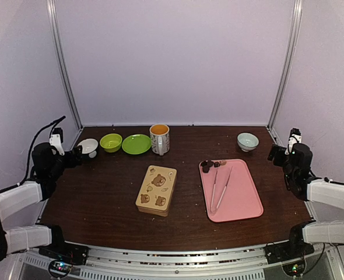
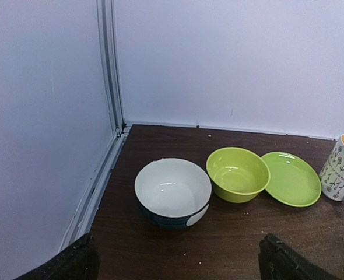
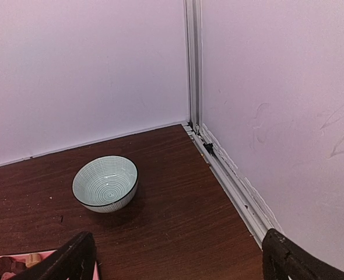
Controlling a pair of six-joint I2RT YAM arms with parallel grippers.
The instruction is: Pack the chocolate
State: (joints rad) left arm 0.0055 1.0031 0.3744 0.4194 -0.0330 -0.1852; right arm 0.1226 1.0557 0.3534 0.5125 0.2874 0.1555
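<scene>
The tongs (image 1: pixel 220 189), tips apart and holding nothing, are lying toward the table's (image 1: pixel 102 192) right edge, and we are holding the spread right gripper (image 3: pixel 178 261) still at the right side, pointing nearly level and not at them.

tabletop (image 1: pixel 102 198): dark wood grain, matt. Tongs (image 1: pixel 219 189): shiny metal. Pink tray (image 1: pixel 248 201): smooth plastic. Green bowl (image 2: pixel 237 174): glossy.
</scene>
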